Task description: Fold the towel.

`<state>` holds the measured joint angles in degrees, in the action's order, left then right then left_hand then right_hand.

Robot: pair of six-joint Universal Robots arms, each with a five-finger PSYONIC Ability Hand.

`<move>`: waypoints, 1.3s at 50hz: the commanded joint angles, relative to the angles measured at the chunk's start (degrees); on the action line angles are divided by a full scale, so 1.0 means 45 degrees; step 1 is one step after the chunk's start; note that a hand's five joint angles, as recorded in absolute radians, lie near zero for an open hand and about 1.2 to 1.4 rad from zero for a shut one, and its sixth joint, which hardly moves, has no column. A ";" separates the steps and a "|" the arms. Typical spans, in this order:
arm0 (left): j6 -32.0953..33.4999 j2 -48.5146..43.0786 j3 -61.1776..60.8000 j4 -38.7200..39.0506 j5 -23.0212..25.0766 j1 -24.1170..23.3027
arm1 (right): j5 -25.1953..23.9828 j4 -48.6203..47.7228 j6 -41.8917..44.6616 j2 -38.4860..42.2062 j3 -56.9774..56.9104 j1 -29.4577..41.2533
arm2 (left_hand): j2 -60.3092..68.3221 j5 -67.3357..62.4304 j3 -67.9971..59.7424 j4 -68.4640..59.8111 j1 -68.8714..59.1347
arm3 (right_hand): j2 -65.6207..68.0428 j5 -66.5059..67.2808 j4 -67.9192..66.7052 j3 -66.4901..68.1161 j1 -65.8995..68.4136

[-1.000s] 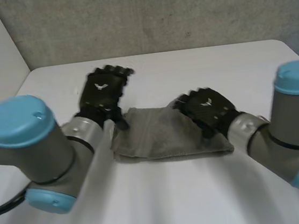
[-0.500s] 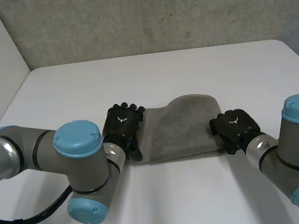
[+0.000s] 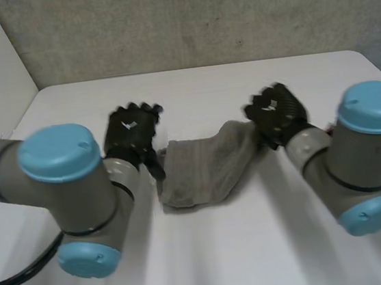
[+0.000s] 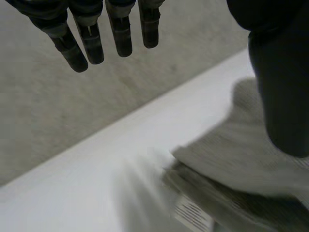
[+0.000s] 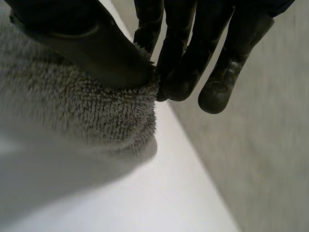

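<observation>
The grey towel [image 3: 204, 172] lies bunched in the middle of the white table [image 3: 223, 249]. Its right end is raised off the table. My right hand [image 3: 280, 113] is shut on that end. In the right wrist view the thumb and fingers [image 5: 176, 58] pinch the fluffy edge of the towel [image 5: 96, 113]. My left hand [image 3: 131, 132] is at the towel's left edge and is open. In its wrist view the fingers [image 4: 91, 43] point straight out over the bare table, and the thumb hovers above the towel [image 4: 241, 159]. A white label [image 4: 193, 215] shows at the towel's edge.
A grey wall [image 3: 197, 18] stands behind the table's far edge. Both grey arms with light-blue caps reach in from the near side, the left arm [image 3: 65, 191] and the right arm [image 3: 348, 166].
My right hand has shut on the towel's right end and lifted it up, bunching the towel narrower. The left hand has shifted a little farther away at the left edge.
</observation>
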<state>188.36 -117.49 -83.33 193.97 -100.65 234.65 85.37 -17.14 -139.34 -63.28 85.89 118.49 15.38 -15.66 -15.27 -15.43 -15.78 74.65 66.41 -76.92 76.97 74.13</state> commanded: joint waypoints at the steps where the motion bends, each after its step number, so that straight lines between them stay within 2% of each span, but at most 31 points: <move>1: -0.0197 0.1558 -0.0271 0.0021 -0.0192 0.1429 | -0.1960 0.0059 0.0827 0.1641 -0.2094 0.2145 | -0.0474 0.2759 0.0451 0.0487 0.0563 | 0.1188 0.0798 -0.0685 0.0674 0.1305; 3: -0.0216 0.1791 -0.0309 0.0001 -0.0192 0.1721 | -0.3534 0.0059 0.1099 0.2418 -0.2463 0.2805 | -0.0474 0.2759 0.0451 0.0487 0.0563 | 0.1188 0.0798 -0.0685 0.0674 0.1305; 4: -0.0216 0.1792 -0.0310 0.0001 -0.0192 0.1722 | -0.3542 0.0059 0.1100 0.2422 -0.2465 0.2809 | -0.0474 0.2759 0.0451 0.0487 0.0563 | 0.1188 0.0798 -0.0685 0.0674 0.1305; 6: -0.0216 0.1831 -0.0387 0.0001 -0.0173 0.1781 | -0.4631 0.0117 0.1198 0.3219 -0.2698 0.3159 | -0.0474 0.2759 0.0451 0.0487 0.0563 | 0.1188 0.0798 -0.0685 0.0674 0.1305; 12: -0.0197 0.1870 -0.0758 0.0040 -0.0056 0.1762 | -0.4305 0.1092 0.1062 0.3828 -0.3148 0.3258 | -0.0474 0.2759 0.0451 0.0487 0.0563 | 0.1188 0.0798 -0.0685 0.0674 0.1305; 13: -0.0197 0.1870 -0.0836 0.0060 -0.0055 0.1762 | -0.4168 0.1191 0.0907 0.3770 -0.3071 0.3219 | -0.0474 0.2759 0.0451 0.0487 0.0563 | -0.1315 -0.1705 0.1818 -0.1829 -0.1198; 14: -0.0197 0.1870 -0.0837 0.0060 -0.0055 0.1762 | -0.4167 0.1192 0.0905 0.3770 -0.3070 0.3219 | -0.0474 0.2759 0.0451 0.0487 0.0563 | -0.1340 -0.1731 0.1843 -0.1854 -0.1223; 15: -0.0197 0.1870 -0.0856 0.0118 -0.0055 0.1762 | -0.4031 0.1192 0.0596 0.3634 -0.2954 0.3142 | -0.0474 0.2759 0.0451 0.0487 0.0563 | -0.6966 -0.7356 0.7468 -0.7479 -0.6849; 16: -0.0197 0.1870 -0.0856 0.0118 -0.0055 0.1762 | -0.4030 0.1192 0.0593 0.3633 -0.2953 0.3141 | -0.0474 0.2759 0.0451 0.0487 0.0563 | -0.7022 -0.7412 0.7524 -0.7536 -0.6905; 17: -0.0197 0.1851 -0.0837 0.0176 -0.0036 0.1781 | -0.3798 0.1172 0.0032 0.3362 -0.2818 0.3083 | -0.0511 0.2796 0.0488 0.0524 0.0600 | -1.1500 -1.1890 1.2003 -1.2014 -1.1383; 18: -0.0197 0.1831 -0.0798 0.0196 -0.0036 0.1781 | -0.3544 0.1192 -0.0728 0.2838 -0.2681 0.3044 | -0.0512 0.2796 0.0488 0.0524 0.0600 | -1.3358 -1.3748 1.3861 -1.3872 -1.3241; 19: -0.0197 0.1831 -0.0798 0.0196 -0.0036 0.1781 | -0.3542 0.1192 -0.0736 0.2832 -0.2680 0.3043 | -0.0512 0.2796 0.0488 0.0524 0.0600 | -1.3377 -1.3767 1.3879 -1.3891 -1.3260; 20: -0.0216 0.1812 -0.0721 0.0235 -0.0036 0.1762 | -0.3310 0.1192 -0.1664 0.2194 -0.2448 0.3005 | -0.0512 0.2796 0.0488 0.0524 0.0600 | -1.4368 -1.4758 1.4870 -1.4881 -1.4251; 21: -0.0236 0.1812 -0.0662 0.0294 -0.0036 0.1684 | -0.3191 0.1192 -0.2679 0.1608 -0.2213 0.2946 | -0.0512 0.2796 0.0488 0.0524 0.0600 | -1.4368 -1.4758 1.4870 -1.4881 -1.4251; 22: -0.0236 0.1812 -0.0661 0.0294 -0.0036 0.1683 | -0.3190 0.1192 -0.2689 0.1602 -0.2211 0.2946 | -0.0512 0.2796 0.0488 0.0524 0.0600 | -1.4368 -1.4758 1.4870 -1.4881 -1.4251; 24: -0.0294 0.1695 -0.0564 0.0488 -0.0036 0.1567 | -0.2995 0.1172 -0.4671 0.0747 -0.1822 0.2422 | -0.0549 0.2833 0.0525 0.0561 0.0637 | -1.4368 -1.4758 1.4870 -1.4881 -1.4251; 25: -0.0294 0.1695 -0.0564 0.0489 -0.0036 0.1566 | -0.2995 0.1172 -0.4681 0.0743 -0.1820 0.2418 | -0.0549 0.2833 0.0526 0.0561 0.0638 | -1.4368 -1.4758 1.4870 -1.4881 -1.4251; 27: -0.0411 0.1636 -0.0505 0.0723 0.0081 0.1411 | -0.2917 0.1269 -0.6237 0.0295 -0.1587 0.1738 | -0.0586 0.2870 0.0563 0.0598 0.0675 | -1.4368 -1.4758 1.4870 -1.4881 -1.4251; 31: -0.0646 0.1304 -0.0505 0.0978 0.0472 0.1137 | -0.2878 0.1465 -0.7376 0.0254 -0.1430 0.1246 | -0.0773 0.3058 0.0750 0.0786 0.0862 | -1.4368 -1.4758 1.4870 -1.4881 -1.4251; 33: -0.0821 0.0779 -0.0447 0.1056 0.1016 0.0729 | -0.2780 0.1893 -0.8038 0.0312 -0.1430 0.0858 | -0.0811 0.3095 0.0787 0.0823 0.0899 | -1.4368 -1.4758 1.4870 -1.4881 -1.4251; 38: -0.0822 -0.0332 -0.0388 0.1056 0.1584 0.0200 | -0.2644 0.2305 -0.8314 0.0818 -0.1644 0.0661 | -0.0885 0.3169 0.0862 0.0897 0.0974 | -1.4368 -1.4758 1.4870 -1.4881 -1.4251; 45: -0.0744 -0.1880 -0.0134 0.0919 0.1585 0.0062 | -0.2292 0.2442 -0.8236 0.2168 -0.2231 0.0621 | -0.0811 0.3095 0.0787 0.0823 0.0899 | -1.4368 -1.4758 1.4870 -1.4881 -1.4251; 50: -0.0724 -0.2758 0.0178 0.0569 0.1546 0.0062 | -0.1805 0.2909 -0.7399 0.3318 -0.2756 0.0641 | -0.0736 0.3020 0.0713 0.0748 0.0824 | -1.4368 -1.4758 1.4870 -1.4881 -1.4251; 54: -0.0724 -0.2759 0.0218 0.0354 0.1546 0.0062 | -0.1434 0.3241 -0.6599 0.3457 -0.3050 0.0699 | -0.0736 0.3020 0.0713 0.0748 0.0824 | -1.4368 -1.4758 1.4870 -1.4881 -1.4251; 59: -0.0724 -0.2114 0.0276 -0.0057 0.1546 0.0121 | -0.1003 0.3262 -0.5755 0.2461 -0.3149 0.0739 | -0.0736 0.3020 0.0713 0.0748 0.0824 | -1.4368 -1.4758 1.4870 -1.4881 -1.4251; 65: -0.0743 0.0146 0.0296 -0.0467 0.1527 0.0296 | -0.0789 0.3184 -0.5949 -0.0170 -0.2895 0.0427 | -0.0773 0.3058 0.0750 0.0786 0.0862 | -1.4368 -1.4758 1.4870 -1.4881 -1.4251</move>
<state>185.09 -126.32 -82.13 193.84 -93.73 235.25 80.60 -2.46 -166.28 -52.86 71.88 121.62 15.27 -13.98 -14.98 -15.43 -15.74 14.23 0.43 -14.63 13.94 13.00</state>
